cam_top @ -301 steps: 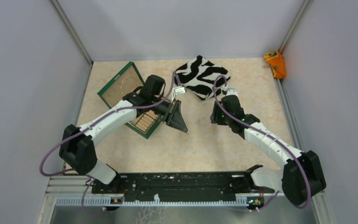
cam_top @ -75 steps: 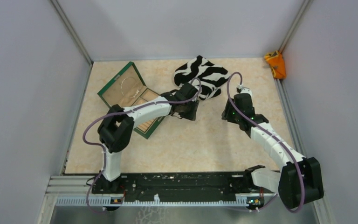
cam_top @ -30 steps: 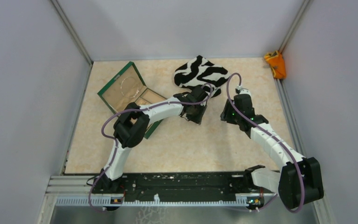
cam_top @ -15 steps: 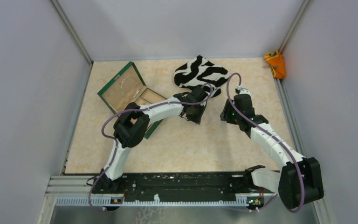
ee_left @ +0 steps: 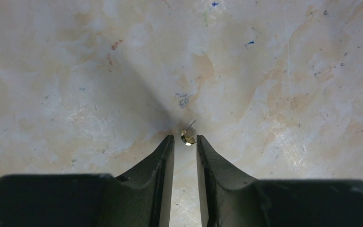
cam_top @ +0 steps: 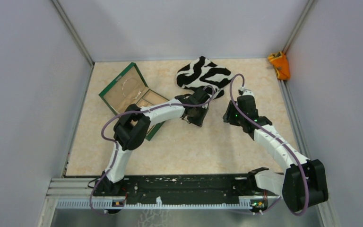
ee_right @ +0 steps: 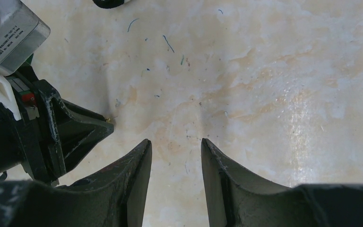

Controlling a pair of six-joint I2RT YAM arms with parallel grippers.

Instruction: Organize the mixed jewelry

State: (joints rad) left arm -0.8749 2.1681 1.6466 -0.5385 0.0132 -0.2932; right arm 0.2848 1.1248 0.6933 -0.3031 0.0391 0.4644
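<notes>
A tiny gold-coloured earring [ee_left: 187,137] lies on the tabletop in the left wrist view. My left gripper [ee_left: 185,138] stands open a narrow way with its tips on either side of it, the right tip nearly touching. From above, this gripper [cam_top: 197,120] points down just in front of the zebra cloth [cam_top: 203,75]. In the right wrist view the left fingers [ee_right: 92,130] sit at the left with a gold speck [ee_right: 108,119] at their tip. My right gripper [ee_right: 175,142] is open over bare table with nothing in it. A thin silvery hoop [cam_top: 130,86] lies in the green box [cam_top: 116,79].
The green box has tan compartments, and the left arm's forearm crosses over the middle of its tray. An orange object [cam_top: 280,65] sits in the far right corner. Grey walls close in the table on three sides. The two grippers are close together mid-table.
The left arm's gripper has moved across and down to the tabletop by the earring. The right arm has moved a little sideways.
</notes>
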